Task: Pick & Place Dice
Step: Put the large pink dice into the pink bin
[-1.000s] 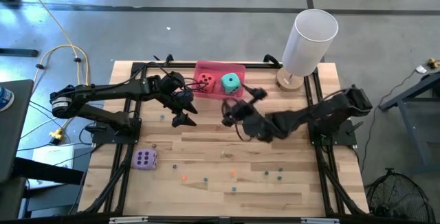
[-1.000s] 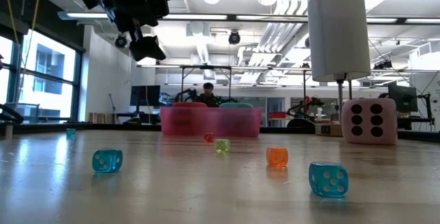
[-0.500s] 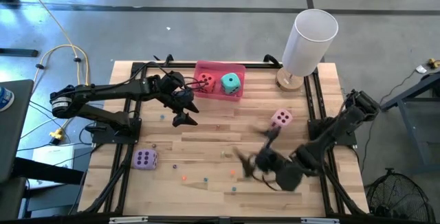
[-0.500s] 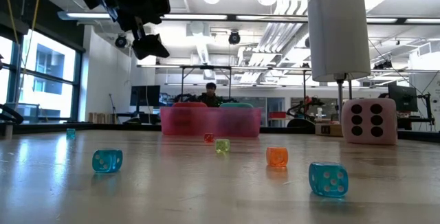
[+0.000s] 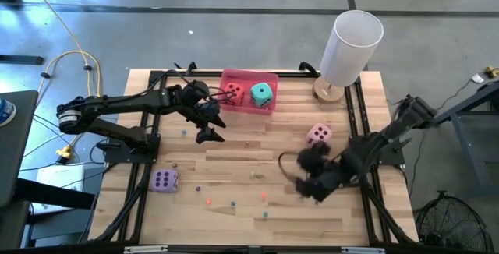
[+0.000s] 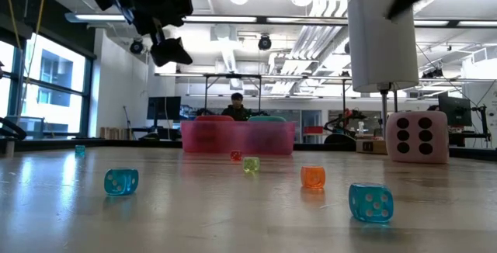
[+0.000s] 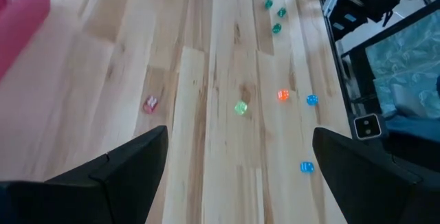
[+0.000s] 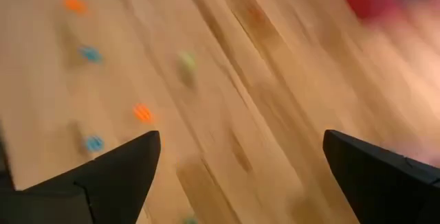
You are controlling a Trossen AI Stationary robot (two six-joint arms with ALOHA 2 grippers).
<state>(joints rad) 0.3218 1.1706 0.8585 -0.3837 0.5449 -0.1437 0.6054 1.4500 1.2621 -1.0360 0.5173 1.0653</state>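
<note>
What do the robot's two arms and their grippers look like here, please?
Both arms are dark, nearly black, built of jointed segments, with thin black cables looping at the wrists. The left gripper and right gripper each end in two dark fingers, wedge-shaped and matte in the wrist views. No markings are legible.

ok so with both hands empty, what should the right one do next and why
Probably swing the open right hand back toward the pink die and line up above it. That die sits loose on the table, nearest this arm, while the red die and teal die already lie in the pink tray.
</note>
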